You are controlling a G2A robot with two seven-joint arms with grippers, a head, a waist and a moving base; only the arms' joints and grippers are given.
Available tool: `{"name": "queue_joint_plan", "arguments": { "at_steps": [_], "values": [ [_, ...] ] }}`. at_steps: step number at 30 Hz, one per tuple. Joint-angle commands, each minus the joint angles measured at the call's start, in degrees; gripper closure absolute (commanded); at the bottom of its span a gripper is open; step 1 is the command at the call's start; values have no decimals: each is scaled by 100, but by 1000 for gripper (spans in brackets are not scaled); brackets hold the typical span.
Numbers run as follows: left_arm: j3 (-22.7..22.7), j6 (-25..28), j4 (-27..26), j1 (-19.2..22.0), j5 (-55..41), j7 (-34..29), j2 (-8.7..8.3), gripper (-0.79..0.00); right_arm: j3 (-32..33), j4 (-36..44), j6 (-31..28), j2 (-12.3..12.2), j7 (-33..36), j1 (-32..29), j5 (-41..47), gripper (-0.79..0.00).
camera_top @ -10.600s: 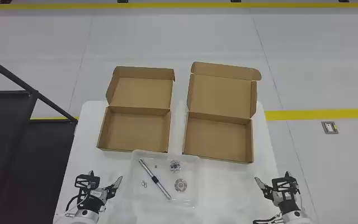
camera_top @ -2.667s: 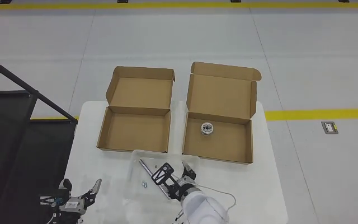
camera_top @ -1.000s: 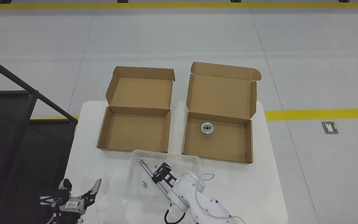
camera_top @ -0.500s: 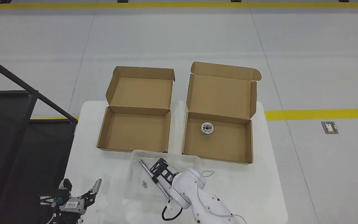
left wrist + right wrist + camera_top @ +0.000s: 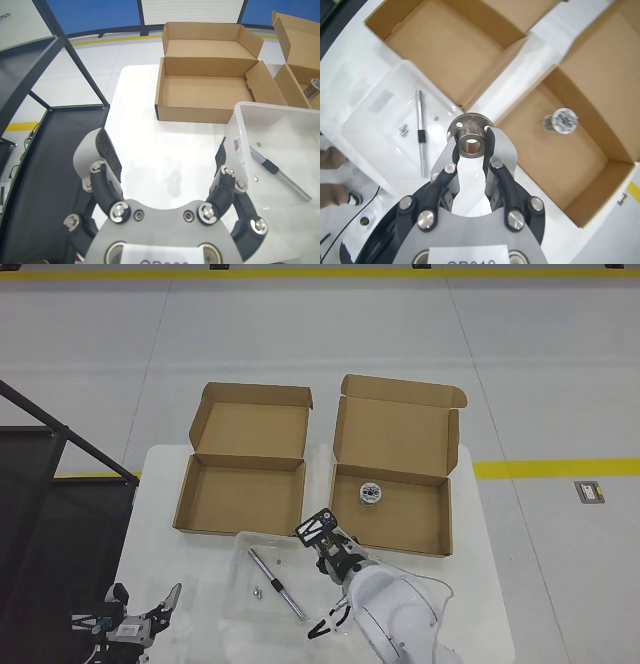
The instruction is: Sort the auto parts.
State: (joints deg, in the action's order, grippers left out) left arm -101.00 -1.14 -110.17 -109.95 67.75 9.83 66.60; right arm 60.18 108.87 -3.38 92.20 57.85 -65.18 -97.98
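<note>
Right wrist view: my right gripper point(image 5: 471, 147) clenched on metal hub point(image 5: 470, 125), held over tray point(image 5: 365, 125) corner; carry step, I judge; next needs move over right box point(image 5: 570, 162), beside part point(image 5: 563, 119) lying there, then release; left gripper point(image 5: 162, 143) spread

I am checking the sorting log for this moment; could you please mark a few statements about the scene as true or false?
1. The right gripper is shut on a flanged hub. True.
2. A part lies in the left box. False: the one boxed round part lies in the right box.
3. The left gripper is open, with nothing between its fingers. True.
4. The rod lies in the right box. False: it lies in the clear tray.
5. Small screws lie beside the rod in the clear tray. True.
</note>
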Motion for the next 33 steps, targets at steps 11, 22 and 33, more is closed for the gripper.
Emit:
{"name": "queue_joint_plan", "arguments": {
  "at_steps": [11,22,33],
  "values": [
    [0,0,0,0,0,0,0,-785,541,-1823,1774,169,136,1172,-478,0],
    [0,0,0,0,0,0,0,-785,1267,-3075,1553,136,439,1690,-57,0],
    [0,0,0,0,0,0,0,-785,1484,-3875,1223,119,340,1882,308,0]
  ]
}}
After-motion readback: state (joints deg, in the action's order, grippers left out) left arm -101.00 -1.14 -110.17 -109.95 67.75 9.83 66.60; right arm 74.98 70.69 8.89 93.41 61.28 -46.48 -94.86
